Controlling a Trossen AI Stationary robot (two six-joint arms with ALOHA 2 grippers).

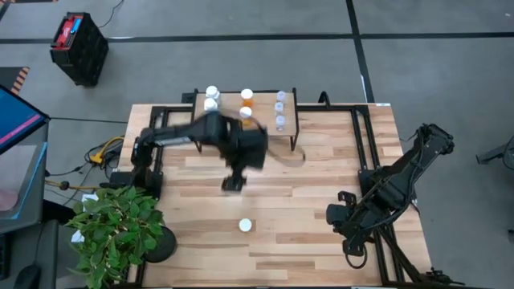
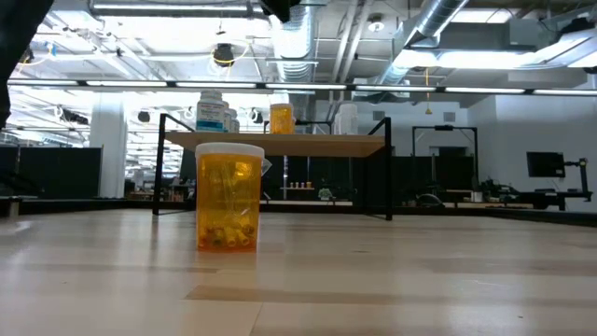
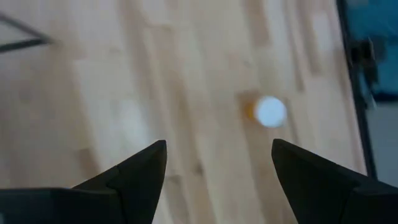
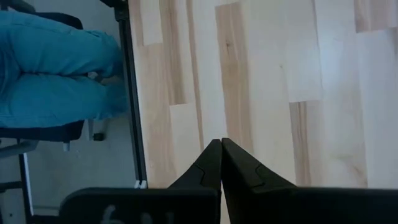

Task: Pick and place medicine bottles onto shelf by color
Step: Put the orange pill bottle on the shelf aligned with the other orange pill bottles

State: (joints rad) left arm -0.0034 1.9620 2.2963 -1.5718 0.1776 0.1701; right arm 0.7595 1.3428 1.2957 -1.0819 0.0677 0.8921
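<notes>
Near side of the tabletop: one orange bottle with a white cap stands alone here, well apart from the shelf.
Orange bottle up close: it stands upright on the wood, with the shelf far behind it.
Left pincer: it hangs over the middle of the tabletop, between the shelf and the lone bottle. Its two fingers are spread wide apart and hold nothing. The bottle's white cap shows past them.
Right pincer: it waits at the near right corner of the tabletop. Its fingers are pressed together with nothing between them.
Shelf: it sits at the far edge. White bottles stand on its left part, orange ones in the middle, clear bluish ones on the right.
Plant: green leaves at the near left corner.
</notes>
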